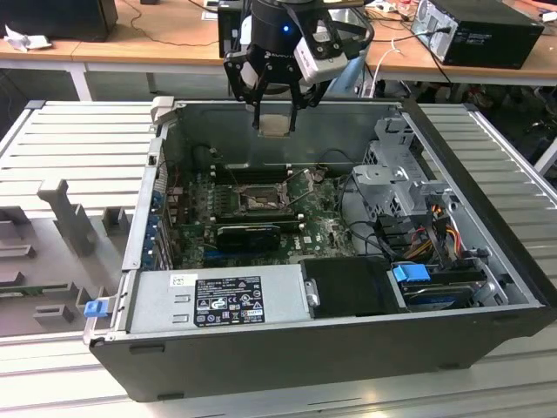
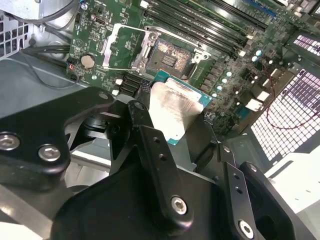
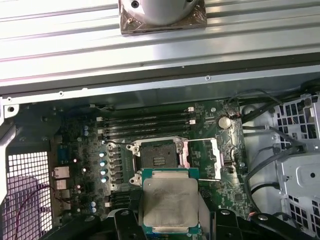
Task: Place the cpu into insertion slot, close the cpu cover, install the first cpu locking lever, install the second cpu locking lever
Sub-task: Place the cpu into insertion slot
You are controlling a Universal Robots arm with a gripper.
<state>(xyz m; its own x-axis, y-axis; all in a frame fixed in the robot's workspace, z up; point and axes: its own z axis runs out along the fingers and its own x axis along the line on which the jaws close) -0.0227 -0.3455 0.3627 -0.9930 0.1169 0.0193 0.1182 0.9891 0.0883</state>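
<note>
In the exterior view the claw [image 1: 276,129] hung clamped on the cpu [image 1: 275,123] high over the insertion slot [image 1: 258,202]; the second wrist view showed the cpu cover [image 2: 122,47] folded open beside it; the first wrist view suggested keeping the cpu level and square to the slot.

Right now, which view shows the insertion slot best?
First wrist view: insertion slot seen nearly square-on, its near edge partly covered by the held cpu. Second wrist view shows it at a slant; exterior view shows it small, deep inside the computer case.
</note>
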